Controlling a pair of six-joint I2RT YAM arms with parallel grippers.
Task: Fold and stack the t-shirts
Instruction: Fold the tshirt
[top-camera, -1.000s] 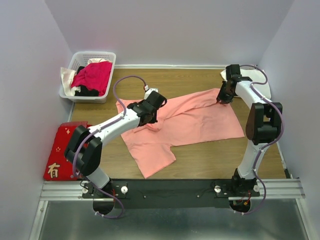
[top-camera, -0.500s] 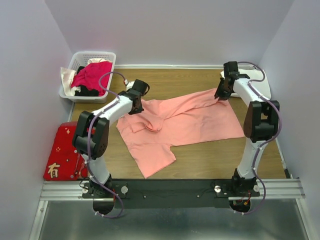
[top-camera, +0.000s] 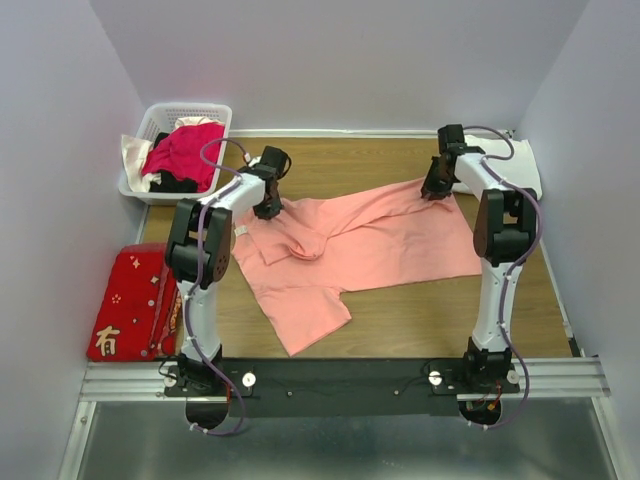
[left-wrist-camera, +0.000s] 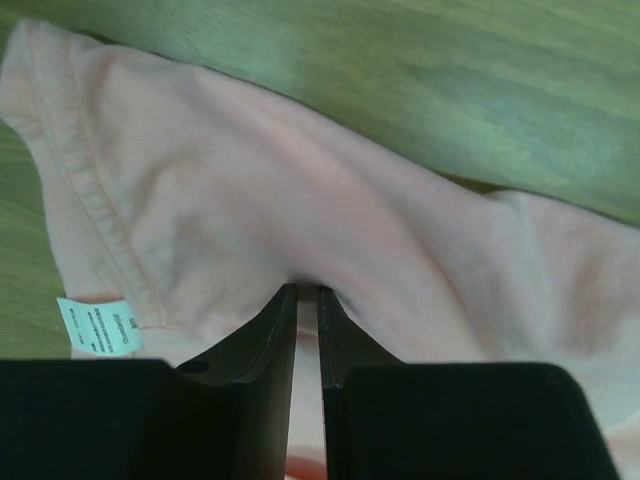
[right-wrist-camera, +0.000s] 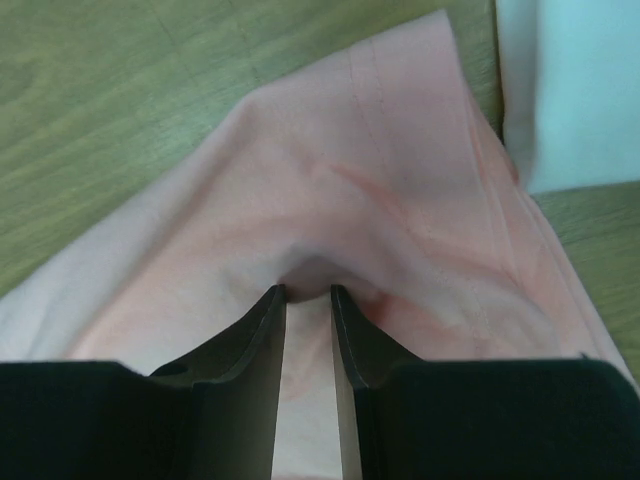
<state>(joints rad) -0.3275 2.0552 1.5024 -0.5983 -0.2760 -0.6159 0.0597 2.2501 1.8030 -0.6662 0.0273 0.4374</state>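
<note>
The salmon-pink t-shirt lies spread and wrinkled across the wooden table. My left gripper is shut on a pinch of its far left corner; the left wrist view shows the fabric bunched at the fingertips of this gripper, with a hem and a small care label beside them. My right gripper is partly closed on the shirt's far right corner, where the cloth puckers between the tips of that gripper. The white t-shirt lies at the far right edge, and it shows just beyond the pink corner.
A white basket with magenta, black and pale clothes stands at the far left corner. The flat red cloth with gold characters lies at the near left. Walls close in on the left, back and right of the table.
My left gripper has moved from the shirt's left part to its far left corner, drawing the fabric along. My right gripper has shifted slightly back and left with its corner.
</note>
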